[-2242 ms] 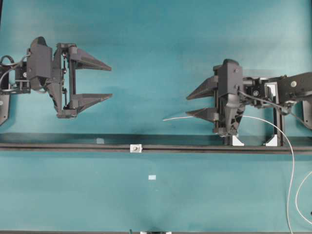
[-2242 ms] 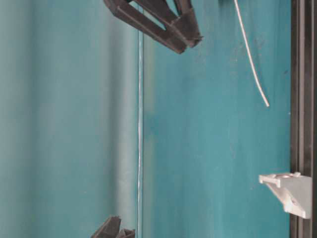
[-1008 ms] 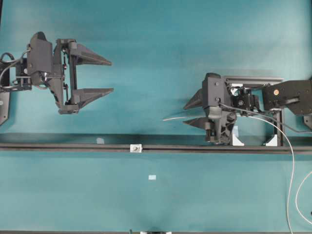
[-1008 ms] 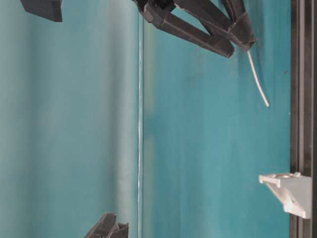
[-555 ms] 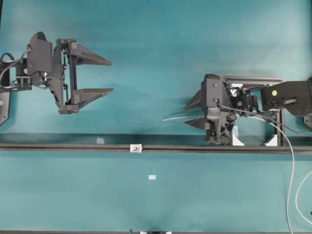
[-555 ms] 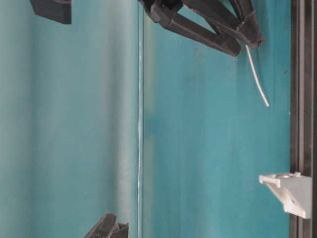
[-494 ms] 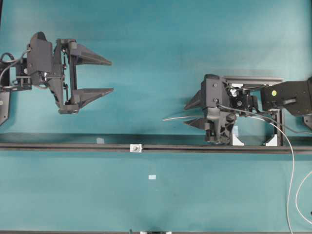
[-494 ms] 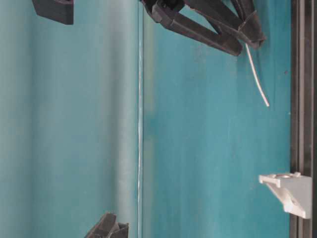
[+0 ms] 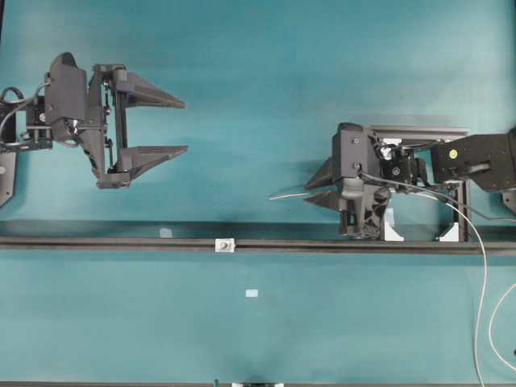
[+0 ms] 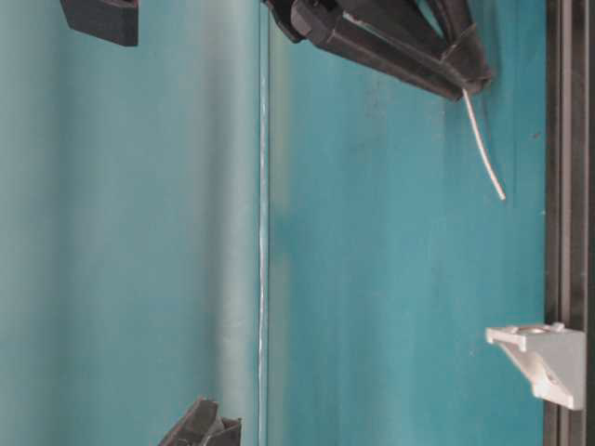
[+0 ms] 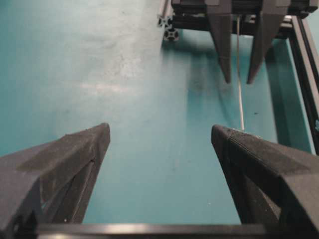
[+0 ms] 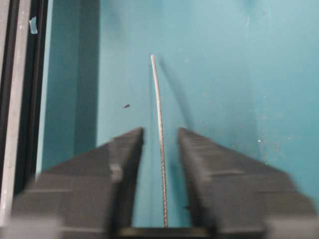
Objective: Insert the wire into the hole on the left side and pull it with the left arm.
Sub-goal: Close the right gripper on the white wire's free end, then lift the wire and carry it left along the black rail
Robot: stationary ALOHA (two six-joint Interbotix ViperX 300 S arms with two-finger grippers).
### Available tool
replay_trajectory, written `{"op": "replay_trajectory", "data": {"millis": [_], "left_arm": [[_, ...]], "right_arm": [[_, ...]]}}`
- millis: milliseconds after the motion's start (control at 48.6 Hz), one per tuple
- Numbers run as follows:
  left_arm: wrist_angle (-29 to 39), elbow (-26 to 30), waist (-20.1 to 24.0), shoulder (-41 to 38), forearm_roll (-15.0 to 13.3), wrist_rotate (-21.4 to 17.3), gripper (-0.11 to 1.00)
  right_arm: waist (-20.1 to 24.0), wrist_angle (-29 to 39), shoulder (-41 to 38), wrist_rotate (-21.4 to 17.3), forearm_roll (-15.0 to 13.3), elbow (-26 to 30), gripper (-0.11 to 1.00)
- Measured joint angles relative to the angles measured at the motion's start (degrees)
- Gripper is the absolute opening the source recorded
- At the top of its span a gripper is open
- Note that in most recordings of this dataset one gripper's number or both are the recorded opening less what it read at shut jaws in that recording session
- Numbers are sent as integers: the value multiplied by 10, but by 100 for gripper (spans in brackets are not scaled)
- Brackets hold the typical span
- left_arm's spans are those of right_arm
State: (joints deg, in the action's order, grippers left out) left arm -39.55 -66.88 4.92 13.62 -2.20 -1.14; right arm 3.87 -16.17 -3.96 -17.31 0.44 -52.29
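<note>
**Right pincer narrowing on the wire, not yet pinched**

Your right gripper (image 12: pixel 160 137) has the wire (image 12: pixel 158 129) running between its fingers, a gap visible on both sides; the free end pokes out ahead of the tips. Your left gripper (image 9: pixel 165 125) hangs spread wide, well apart, holding nothing. The hole (image 9: pixel 225 244) sits on the black rail (image 9: pixel 97 241) between both pincers. Risk: the limp tip may droop or bend, missing the hole.

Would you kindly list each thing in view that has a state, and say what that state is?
left pincer: open wide, empty, apart from the wire.
right pincer: fingers either side of the wire, narrow gap each side, not yet clamped.
wire: free end sticking out past the right pincer, not threaded.
hole: in the white block on the black rail, empty.
</note>
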Motion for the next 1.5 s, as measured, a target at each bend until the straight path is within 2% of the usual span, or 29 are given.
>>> {"op": "replay_trajectory", "data": {"millis": [103,226,864,1152,1502], "left_arm": [[0,0,0,0,0,0,66],[0,0,-1,0,0,0,66],[0,0,-1,1,-1,1,66],[0,0,0,3,0,3,66],[33,0,0,58,0,3,66]], "right_arm": [[1,0,0,0,-1,-1,9],[1,1,0,0,-1,-1,2],[1,1,3,3,-1,-1,1],[0,11,44,4,-2,-2,1],[-7,62,105,5,-9,-2,1]]}}
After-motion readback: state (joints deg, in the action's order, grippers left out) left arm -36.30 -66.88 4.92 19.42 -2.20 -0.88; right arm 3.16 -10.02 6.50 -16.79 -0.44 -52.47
